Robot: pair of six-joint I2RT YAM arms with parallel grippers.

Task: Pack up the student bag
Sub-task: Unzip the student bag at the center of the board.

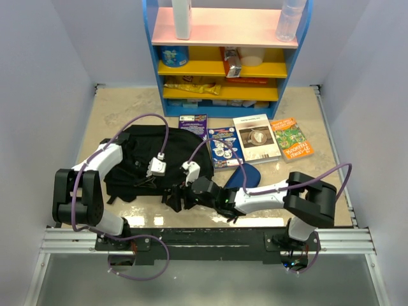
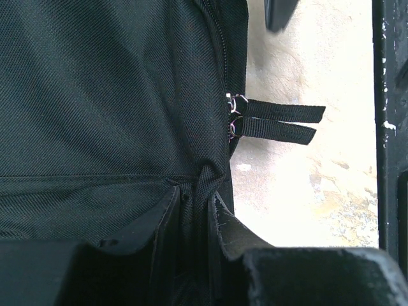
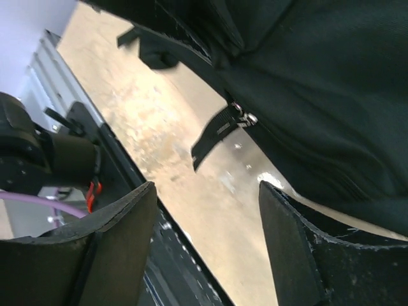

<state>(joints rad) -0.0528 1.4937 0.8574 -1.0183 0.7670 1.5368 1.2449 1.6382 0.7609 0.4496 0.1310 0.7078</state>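
The student bag [image 1: 146,156] is a large black backpack lying flat on the left half of the table. My left gripper [image 1: 149,181] sits at its near edge, shut on a raised fold of the bag's fabric [image 2: 194,185] beside the zipper seam. Two zipper pull tabs [image 2: 275,121] stick out over the table just past that pinch. My right gripper [image 1: 173,199] hovers low by the bag's near corner, open with only bare table between its fingers [image 3: 207,213]. In the right wrist view the pull tabs [image 3: 215,132] hang from the bag [image 3: 319,76] ahead of the jaws.
Several books [image 1: 257,137] lie in a row right of the bag, with a dark-blue oval pencil case [image 1: 245,176] in front of them. A blue shelf unit [image 1: 223,60] stands at the back. A metal rail [image 1: 210,236] runs along the near edge.
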